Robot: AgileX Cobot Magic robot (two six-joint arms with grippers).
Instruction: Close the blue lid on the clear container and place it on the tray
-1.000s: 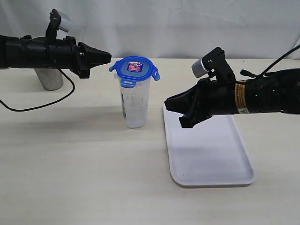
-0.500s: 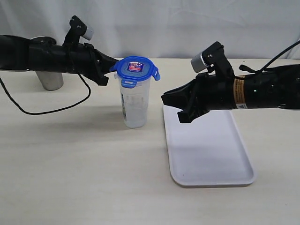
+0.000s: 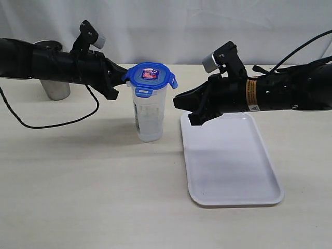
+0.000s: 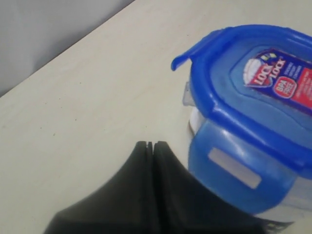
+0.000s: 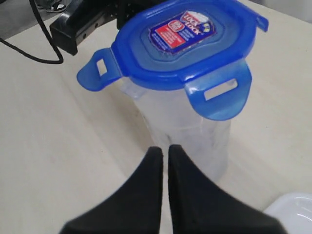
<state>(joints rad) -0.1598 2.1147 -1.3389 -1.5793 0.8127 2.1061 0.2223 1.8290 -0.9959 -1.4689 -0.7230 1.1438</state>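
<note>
Clear container [image 3: 149, 118] upright on the desk [image 3: 78, 181], with the blue lid [image 3: 149, 77] seated on its top. Tray [image 3: 233, 176] lies flat just beside the container, not under it. Left claw [image 4: 152, 144], fingers together, tip just beside a lid flap. Right claw [image 5: 165, 149], fingers together, near the container's opposite side, not touching. Both claws hold nothing.

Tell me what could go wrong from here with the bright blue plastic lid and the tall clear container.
The tall clear plastic container is narrow; if the shut left gripper beside its top pushes sideways, it could tip. Flaps on the bright blue plastic lid stick out unlatched, so it may pop off if lifted.
</note>
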